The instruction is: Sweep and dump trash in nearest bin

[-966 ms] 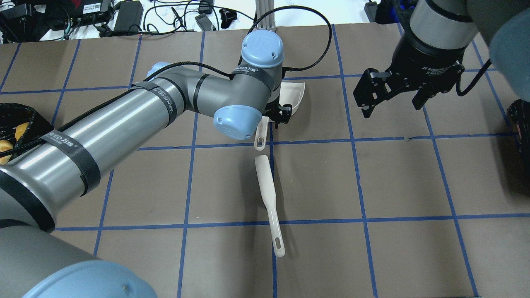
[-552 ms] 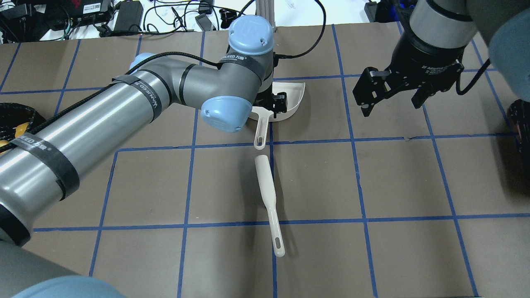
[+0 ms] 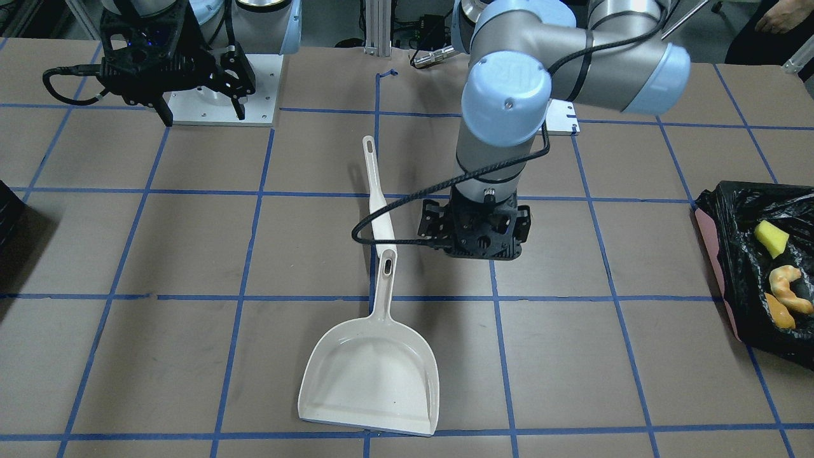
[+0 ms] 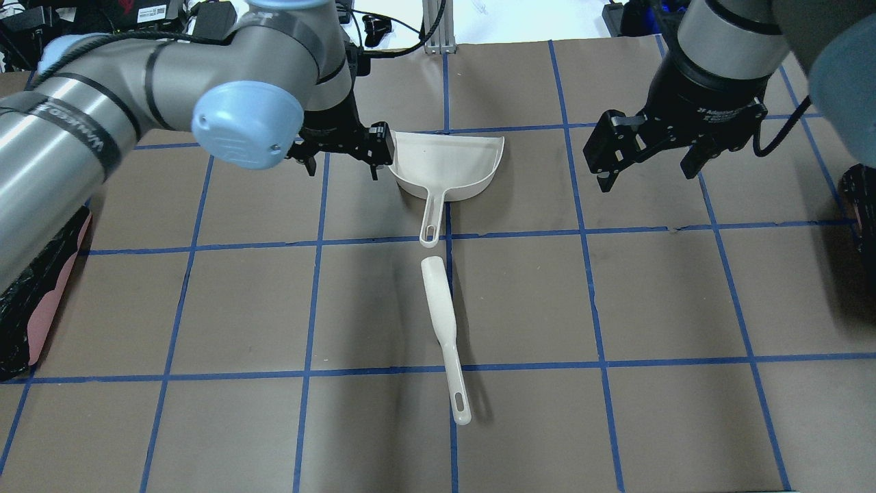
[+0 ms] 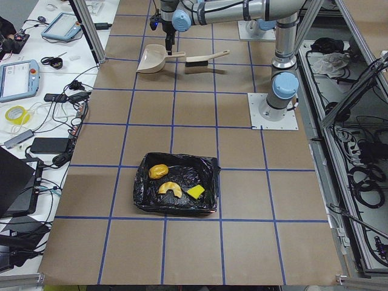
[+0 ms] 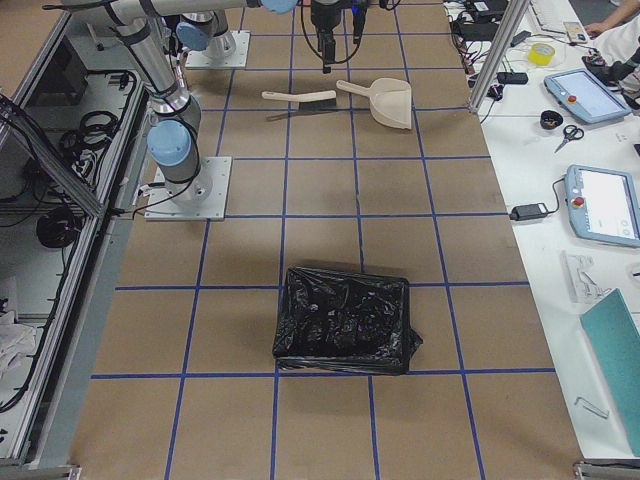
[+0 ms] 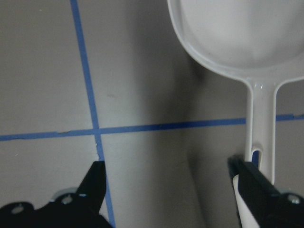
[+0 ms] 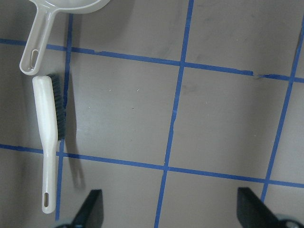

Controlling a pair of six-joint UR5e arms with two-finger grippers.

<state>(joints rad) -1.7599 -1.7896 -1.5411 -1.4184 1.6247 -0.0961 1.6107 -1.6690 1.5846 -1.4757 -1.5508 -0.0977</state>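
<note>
The trash lies inside the black-lined, pink-sided bin [image 3: 712,254]: a yellow chunk [image 3: 771,238], a pale curved slice [image 3: 786,280] and a brown-orange lump [image 5: 158,171]. The white dustpan [image 4: 448,164] lies empty on the table, with the white brush [image 4: 441,318] just past its handle tip. My left gripper [image 4: 342,164] is open and empty, raised above the dustpan's left side. In the left wrist view the dustpan handle [image 7: 261,118] is by one finger [image 7: 249,187]. My right gripper [image 4: 647,174] is open and empty, held above the table right of the dustpan.
A second black-lined bin [image 6: 345,320] stands at the table's right end, and I see nothing in it. The brown table carries a blue tape grid [image 4: 595,301]. Cables and boxes [image 4: 205,27] lie beyond the far edge.
My left arm has swung left, off the dustpan, which now shows whole. The left gripper went from the dustpan's handle to its left side. Dustpan, brush and right arm have not moved.
</note>
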